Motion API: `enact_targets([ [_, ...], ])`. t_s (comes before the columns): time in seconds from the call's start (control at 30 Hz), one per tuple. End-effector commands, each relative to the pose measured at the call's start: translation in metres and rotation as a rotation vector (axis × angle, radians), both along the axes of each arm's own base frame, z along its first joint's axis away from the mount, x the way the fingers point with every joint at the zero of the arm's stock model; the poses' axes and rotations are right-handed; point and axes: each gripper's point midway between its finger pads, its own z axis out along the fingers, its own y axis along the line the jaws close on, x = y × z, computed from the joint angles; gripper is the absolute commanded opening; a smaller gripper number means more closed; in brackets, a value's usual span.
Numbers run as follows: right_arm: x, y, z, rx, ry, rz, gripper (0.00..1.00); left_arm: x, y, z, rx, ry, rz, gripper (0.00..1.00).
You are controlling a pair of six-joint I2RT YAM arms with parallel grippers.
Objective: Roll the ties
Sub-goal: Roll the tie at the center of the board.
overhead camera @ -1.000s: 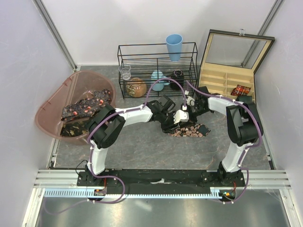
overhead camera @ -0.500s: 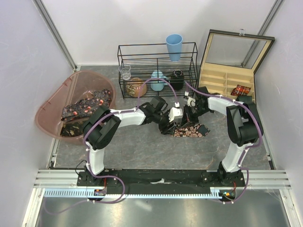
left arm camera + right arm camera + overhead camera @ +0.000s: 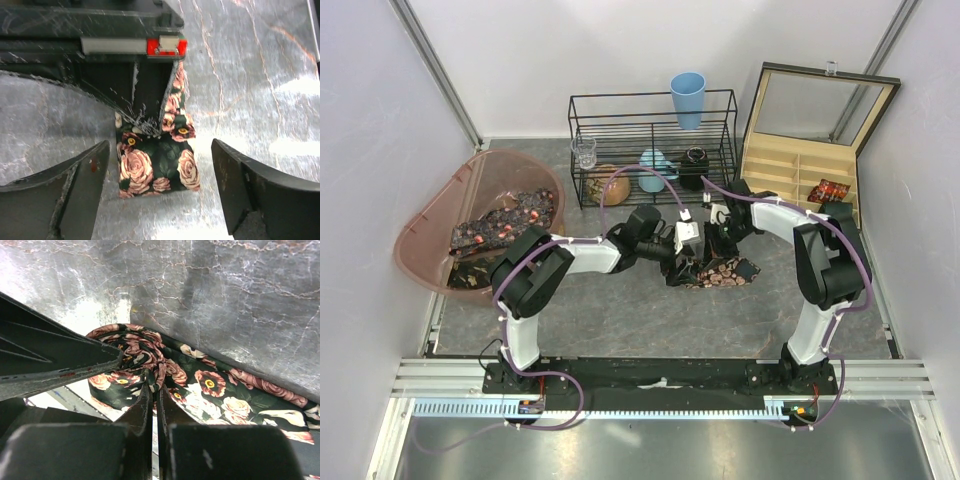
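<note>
Shows as soft printed cloth in the tie, roses on dark ground, with a faint sheen along the folds. Looks like polished grey marbled stone across the table, glossy, throwing white glare. Reads as matt black plastic on the left fingers, scuffed and scratched at the edges. Seems smooth, translucent pink plastic in the tub. Appears as thin black metal wire in the rack, pale bare wood in the box, smooth blue plastic in the cup.
</note>
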Motion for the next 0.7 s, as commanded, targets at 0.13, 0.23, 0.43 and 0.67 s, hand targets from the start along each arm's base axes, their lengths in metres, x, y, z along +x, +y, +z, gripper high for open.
enact_targets([
  [0.13, 0.002, -0.038, -0.056, -0.279, -0.028, 0.022, 0.00, 0.008, 0.005, 0.005, -0.131, -0.019, 0.136, 0.99],
  [0.23, 0.002, -0.032, -0.060, -0.249, -0.025, 0.020, 0.00, 0.008, 0.008, -0.004, -0.127, -0.022, 0.151, 0.99],
  [0.43, 0.004, -0.019, -0.063, -0.187, -0.027, 0.039, 0.00, 0.007, 0.001, -0.009, -0.155, -0.040, 0.121, 0.93],
  [0.67, -0.005, -0.012, -0.065, -0.134, -0.006, 0.051, 0.00, 0.008, 0.000, -0.019, -0.132, -0.040, 0.117, 0.74],
])
